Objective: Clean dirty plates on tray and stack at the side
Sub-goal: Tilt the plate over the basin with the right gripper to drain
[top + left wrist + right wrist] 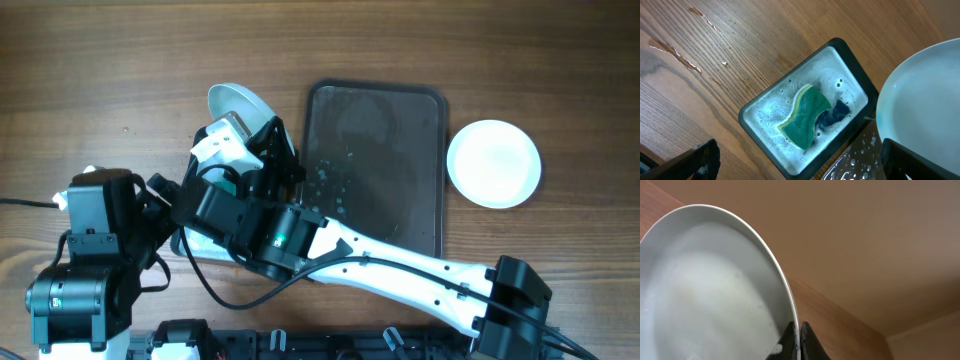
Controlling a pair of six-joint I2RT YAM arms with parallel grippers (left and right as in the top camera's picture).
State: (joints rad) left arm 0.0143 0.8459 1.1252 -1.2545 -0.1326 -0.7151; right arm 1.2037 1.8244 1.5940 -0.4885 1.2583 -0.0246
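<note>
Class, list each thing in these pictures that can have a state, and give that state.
held plate: tilted, lifted, no blue smears visible
second plate: flat on the table, right of the brown tray, looks clean
brown tray: no plates on it, wet with droplets
sponge: bent, lying in the small grey tray
small grey tray: holds foamy water
left gripper: open, holding nothing
right gripper: shut on the held plate's rim

Wood bench [120, 60]: dark brown tray [390, 140] mid, white plate [494, 163] just R of it; small grey tray [771, 107], wet streaks [675, 52] nearby.
</note>
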